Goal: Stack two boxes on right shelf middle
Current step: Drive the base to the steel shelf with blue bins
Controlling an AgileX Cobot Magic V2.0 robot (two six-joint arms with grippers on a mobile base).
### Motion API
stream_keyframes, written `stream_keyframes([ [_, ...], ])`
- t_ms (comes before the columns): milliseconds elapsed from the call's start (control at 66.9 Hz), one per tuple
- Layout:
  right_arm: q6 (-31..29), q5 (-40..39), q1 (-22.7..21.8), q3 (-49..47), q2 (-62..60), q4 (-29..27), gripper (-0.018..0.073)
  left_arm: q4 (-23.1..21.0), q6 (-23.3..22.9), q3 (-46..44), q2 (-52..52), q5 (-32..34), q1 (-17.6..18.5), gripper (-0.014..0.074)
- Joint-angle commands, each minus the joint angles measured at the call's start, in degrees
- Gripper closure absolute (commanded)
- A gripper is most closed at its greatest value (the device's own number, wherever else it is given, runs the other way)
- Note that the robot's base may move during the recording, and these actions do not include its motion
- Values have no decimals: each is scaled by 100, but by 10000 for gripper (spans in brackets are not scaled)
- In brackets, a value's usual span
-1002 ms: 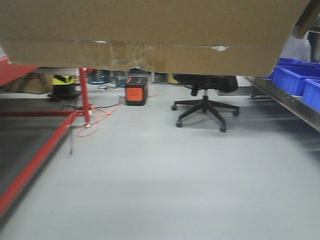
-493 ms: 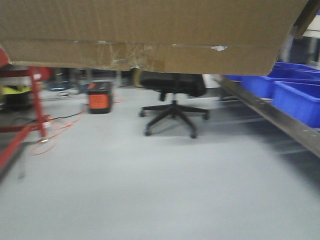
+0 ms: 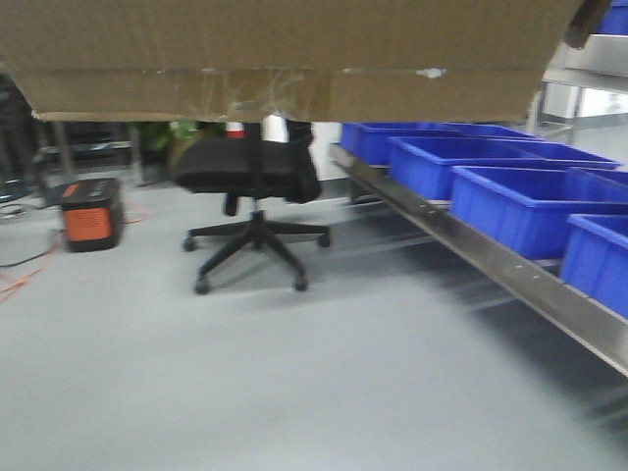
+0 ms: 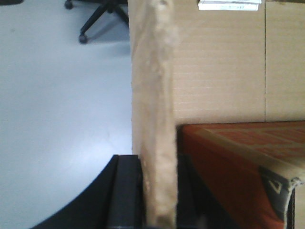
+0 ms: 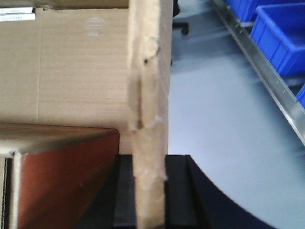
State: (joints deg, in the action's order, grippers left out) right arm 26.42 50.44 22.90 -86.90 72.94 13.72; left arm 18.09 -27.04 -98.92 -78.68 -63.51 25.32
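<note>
The big brown box (image 3: 294, 49) fills the top of the front view, cut off above, up in the air near the blurry steel shelf (image 3: 471, 247). The left gripper (image 4: 157, 195) and right gripper (image 5: 150, 191) each pinch tight on a box wall, and only their tips show. Since a moment ago the shelf and blue bins (image 3: 510, 211) look nearer, and the black chair (image 3: 245, 167) has slid left.

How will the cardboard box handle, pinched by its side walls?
Likely flexes: the left gripper and right gripper each clamp one frayed, thin wall of the cardboard box. Probably sags somewhat, since a red-brown box sits inside. Wrinkled tape suggests worn seams.
</note>
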Motion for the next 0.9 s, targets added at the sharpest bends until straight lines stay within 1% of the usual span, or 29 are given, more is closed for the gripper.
stream_keyframes([
  [0, -32, -636, -40, -48, -91, 85, 721, -85, -50, -75, 75, 208, -4, 707],
  [299, -32, -1040, -40, -48, -91, 85, 721, -85, -50, -75, 75, 208, -4, 707],
  [882, -32, -1073, -40, -48, -91, 85, 721, -85, -50, -75, 75, 208, -4, 707],
])
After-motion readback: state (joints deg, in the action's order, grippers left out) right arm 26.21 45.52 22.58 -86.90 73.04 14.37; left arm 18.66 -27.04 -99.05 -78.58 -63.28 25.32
